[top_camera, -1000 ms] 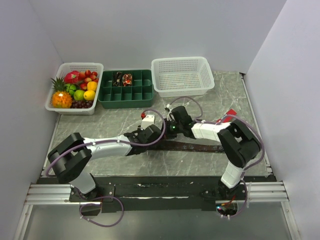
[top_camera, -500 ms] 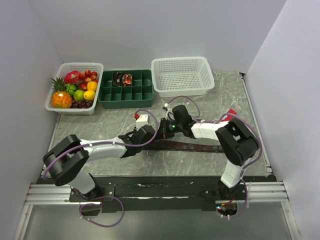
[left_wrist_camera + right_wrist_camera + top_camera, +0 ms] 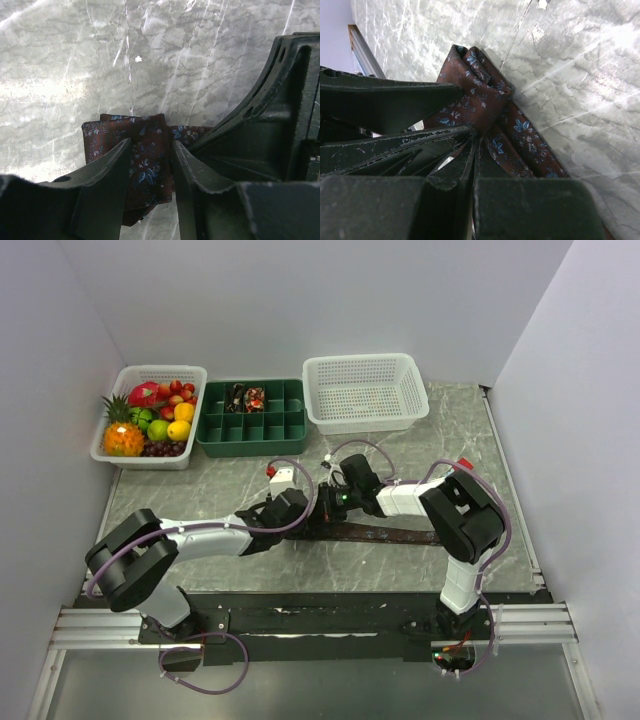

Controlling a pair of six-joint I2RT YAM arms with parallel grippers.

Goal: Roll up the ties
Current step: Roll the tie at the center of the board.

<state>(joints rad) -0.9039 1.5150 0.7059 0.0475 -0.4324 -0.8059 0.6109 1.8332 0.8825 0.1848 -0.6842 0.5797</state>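
One of the ties, dark maroon with small blue flowers, lies flat across the near middle of the table. Its left end is folded over into a short roll. My left gripper straddles that roll, and its two fingers are still open over the fabric. From the right, my right gripper stands shut, its tip against the fold of the tie. The left gripper's fingers show at the left of the right wrist view. Two rolled ties sit in the green tray.
A green compartment tray stands at the back centre. Left of it is a white basket of plastic fruit; right of it is an empty white basket. A small red thing shows behind the right arm's elbow.
Both grippers have shifted a little to the left together, taking the tie's folded end along. The right arm's elbow now covers more of the red thing.
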